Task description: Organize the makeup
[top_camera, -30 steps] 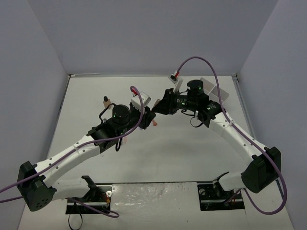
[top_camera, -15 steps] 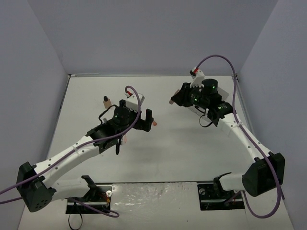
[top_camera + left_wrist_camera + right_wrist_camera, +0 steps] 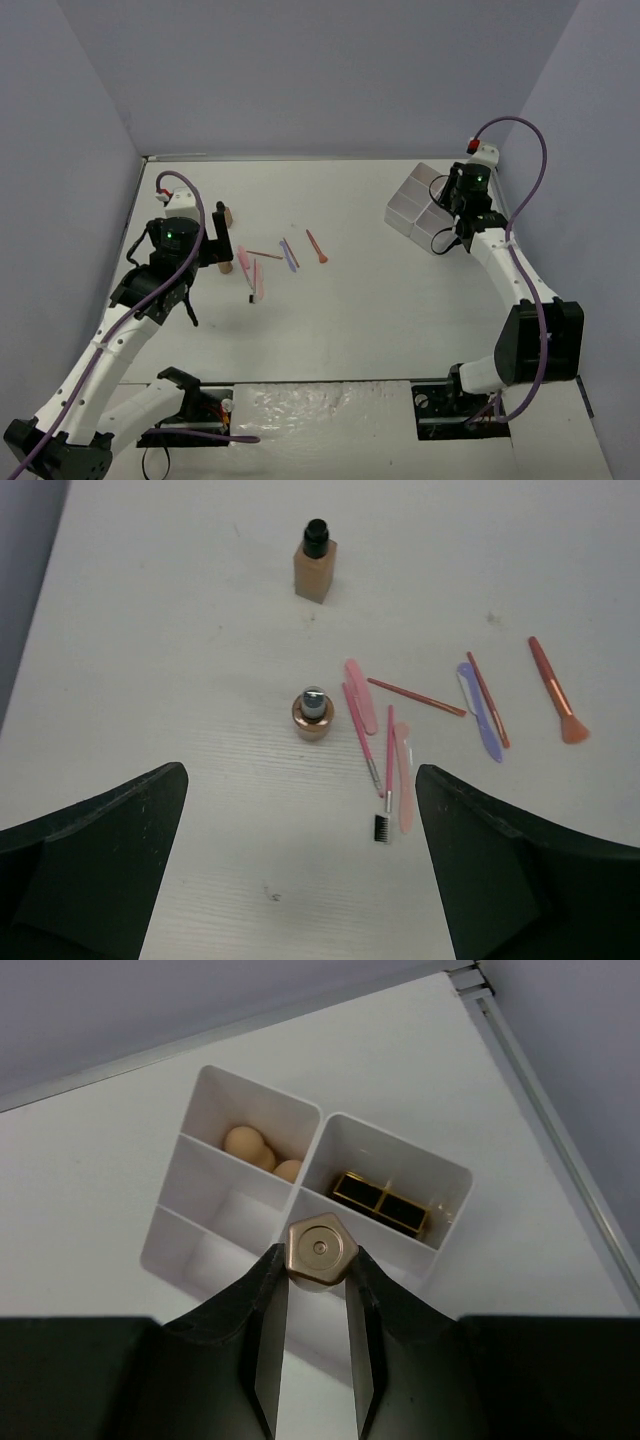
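Seen from the right wrist, my right gripper [image 3: 320, 1260] is shut on a gold tube with a hexagonal end [image 3: 320, 1248], held above the white four-compartment tray [image 3: 440, 1175]. One compartment holds beige sponges [image 3: 245, 1143] and another holds black-and-gold lipsticks [image 3: 380, 1200]. In the top view that gripper [image 3: 443, 228] hangs over the tray [image 3: 408, 200] at the back right. My left gripper [image 3: 300, 790] is open and empty, raised above the table. Below it stand a tan bottle with a dark cap [image 3: 315, 568] and a rose-gold bottle [image 3: 312, 715]. Pink sticks [image 3: 375, 740], a purple one [image 3: 480, 725] and an orange brush [image 3: 555, 692] lie beside them.
A small black comb head [image 3: 380, 828] lies at the end of the pink sticks. The table's side rail [image 3: 560, 1130] runs just right of the tray. In the top view my left gripper [image 3: 180, 255] sits near the left wall, with the loose sticks [image 3: 288, 254] to its right.
The two grippers met at the table's middle, then parted. My left gripper opened and drew back to the left. My right gripper carried the gold tube to the back right, over the tray.
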